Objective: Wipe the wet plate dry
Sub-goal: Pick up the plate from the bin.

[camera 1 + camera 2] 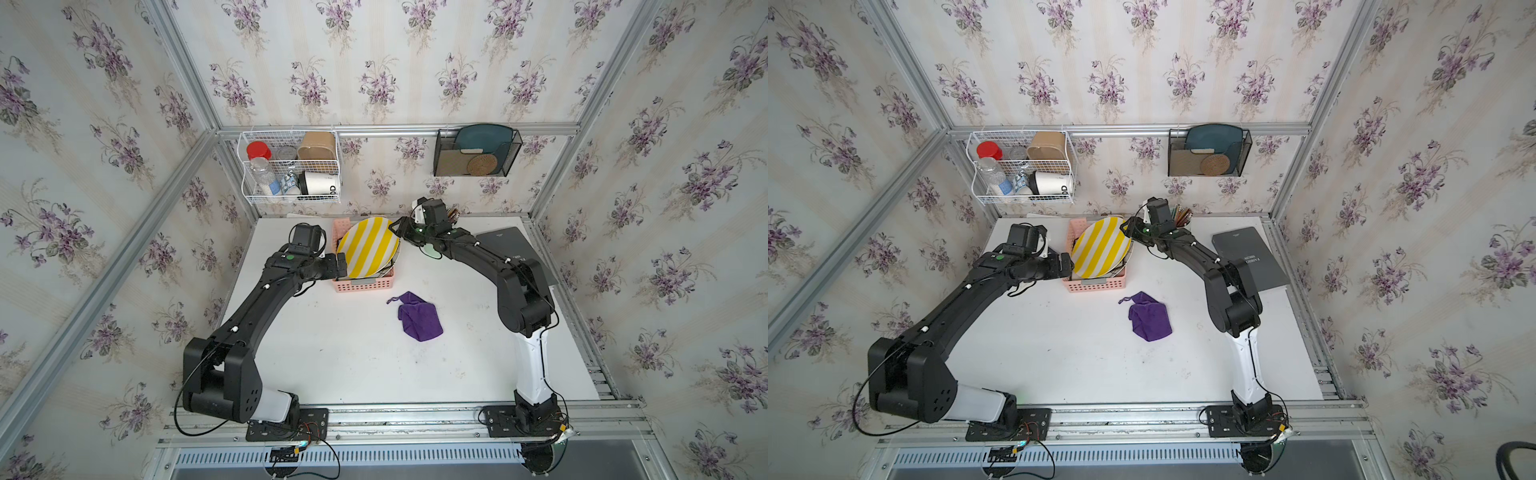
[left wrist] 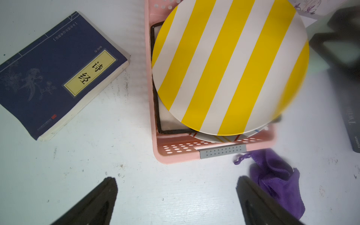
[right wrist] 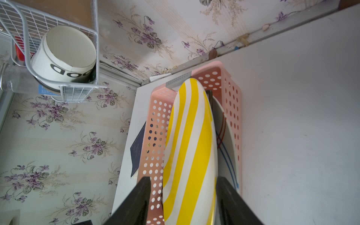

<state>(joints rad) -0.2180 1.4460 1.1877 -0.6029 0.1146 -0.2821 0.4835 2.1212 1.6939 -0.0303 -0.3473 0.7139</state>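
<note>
Striped plate (image 1: 368,247) tilted in pink basket (image 1: 362,284), rim between right gripper (image 3: 183,196) jaws, not visibly clamped. Left gripper (image 2: 176,200) spread, empty. Best pinched squarely before lifting; cloth (image 1: 419,316) near.

The characters 诗经 are being shown on the yellow label of the blue book (image 2: 58,74). "FASHION" is being displayed on the dark book (image 2: 353,124), with a word beginning "Twin". Letters "OD" are being shown on the white cup (image 3: 64,56).
</note>
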